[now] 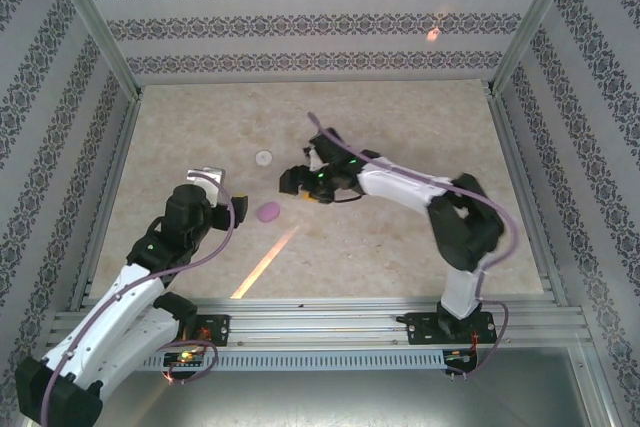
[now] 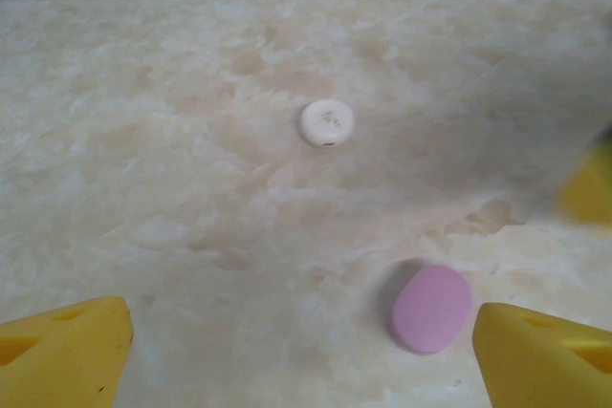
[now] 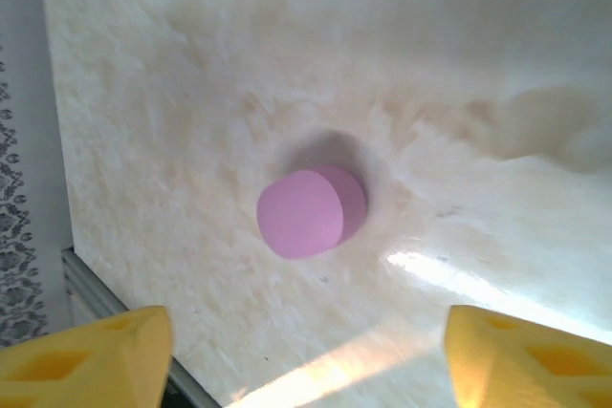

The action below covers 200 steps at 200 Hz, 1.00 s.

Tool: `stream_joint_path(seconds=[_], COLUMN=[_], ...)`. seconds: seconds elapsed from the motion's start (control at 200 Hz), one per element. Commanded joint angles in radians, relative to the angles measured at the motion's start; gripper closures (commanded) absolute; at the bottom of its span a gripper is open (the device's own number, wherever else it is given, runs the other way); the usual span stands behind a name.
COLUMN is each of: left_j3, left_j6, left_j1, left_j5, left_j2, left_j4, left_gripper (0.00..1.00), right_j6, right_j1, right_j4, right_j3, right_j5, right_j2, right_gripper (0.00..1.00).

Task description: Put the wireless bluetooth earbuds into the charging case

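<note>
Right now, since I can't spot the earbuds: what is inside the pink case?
The charging case lies closed on the table; only its pink shell shows. Its inside is covered by the lid.

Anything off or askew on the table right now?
Nothing stands out. The pink charging case lies flat and shut on the table, intact, apart from the white round disc; no spill or damage shows.

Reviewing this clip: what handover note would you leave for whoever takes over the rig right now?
Left pincer: open, empty, well above the table, charging case just ahead near its right finger.
Right pincer: open, empty, aimed at the case, not touching.
Case: lid shut, lying free; white disc apart from it.
Done: cannot tell whether the earbuds are inside.
Left: check the case; insert them if missing.
</note>
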Motion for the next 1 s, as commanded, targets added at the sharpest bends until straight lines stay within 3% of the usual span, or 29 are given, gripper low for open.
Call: stream_joint_path(seconds=[0.0,0.16,0.215,0.39,0.485,0.57,0.684,0.994], left_j3=[0.063,0.088,0.063,-0.075,-0.165,-0.220,-0.260,-0.290], left_j6=[0.048,0.014,0.007,0.065,0.174,0.246,0.217,0.211], left_j1=[0.080,0.237,0.276,0.346,0.352,0.353,0.352,0.353], left_j5=[0.027,0.169,0.183,0.117,0.129,0.141,0.101,0.060], left_j2=[0.069,0.162,0.174,0.262,0.347,0.416,0.498,0.574], left_j4=[0.051,0.186,0.279,0.583,0.770,0.896,1.043,1.143], left_gripper=[0.06,0.00,0.00,0.00,0.00,0.00,0.00,0.00], right_j6=[-0.188,-0.350,-0.387,-0.503,-0.552,-0.563,-0.619,-0.658], right_j1=[-0.055,-0.158,-0.209,-0.391,-0.464,-0.507,-0.557,-0.611], right_j4=[-0.131,-0.058,0.004,0.311,0.429,0.459,0.491,0.811], right_j3=[-0.062,-0.282,-0.388,-0.767,-0.891,-0.927,-0.927,-1.012], right_j5=[0.223,0.485,0.560,0.673,0.685,0.715,0.699,0.647], right_j2=[-0.211,-0.542,-0.640,-0.897,-0.974,-0.993,-0.943,-0.732], right_gripper=[0.18,0.12,0.05,0.02,0.02,0.02,0.02,0.02])
